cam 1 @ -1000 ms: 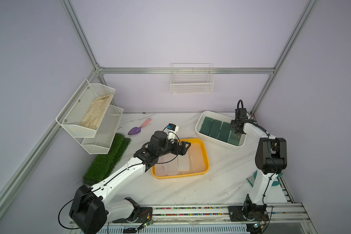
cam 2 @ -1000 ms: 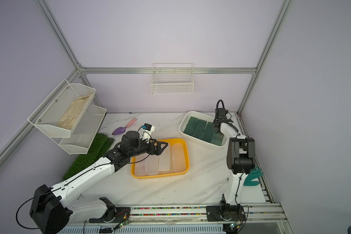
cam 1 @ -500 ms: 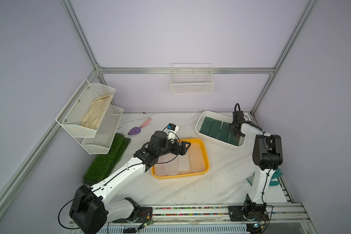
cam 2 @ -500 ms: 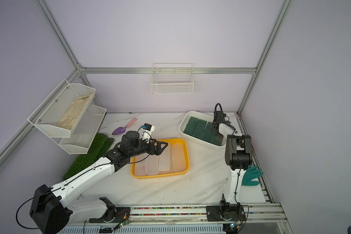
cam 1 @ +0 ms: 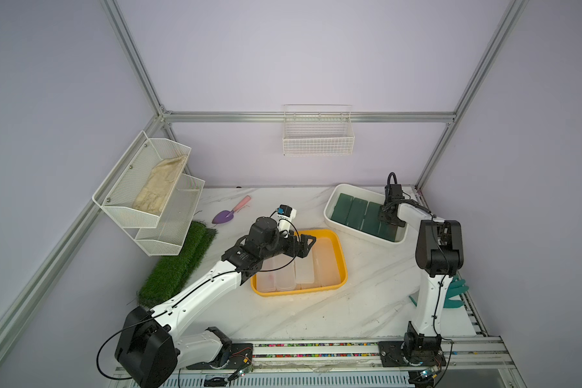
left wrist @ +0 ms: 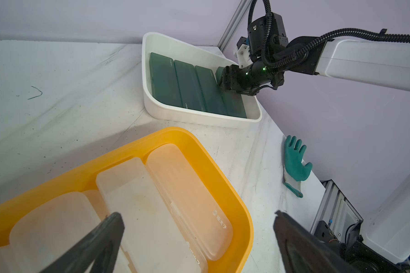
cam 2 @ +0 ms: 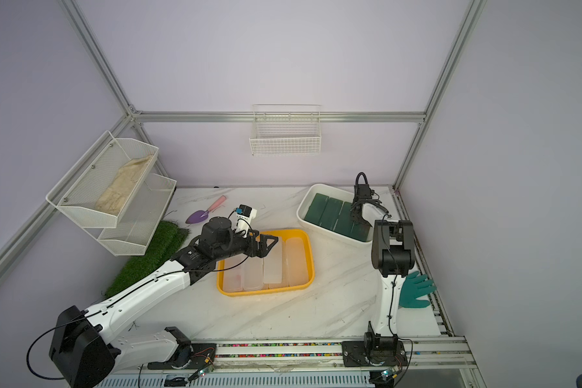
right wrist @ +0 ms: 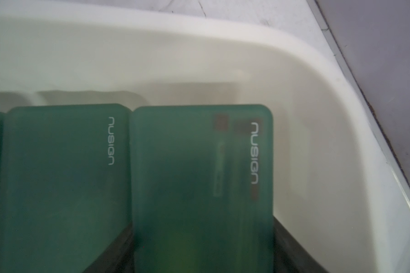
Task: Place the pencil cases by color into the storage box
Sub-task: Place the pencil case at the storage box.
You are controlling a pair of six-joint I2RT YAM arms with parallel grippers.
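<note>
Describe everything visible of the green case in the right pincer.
The held green case is flat, translucent dark-green plastic with rounded corners and white "nusign" lettering near one end. It sits in the white box, last in a row of four, beside the next green case, with the right pincer shut across its width.

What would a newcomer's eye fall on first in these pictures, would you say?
Mid-table, the bright yellow tray holds frosted cases, with the open left hand hovering above it. At the far right corner, a white tub holds a row of dark green cases, and the right hand is shut on the end green case.
</note>
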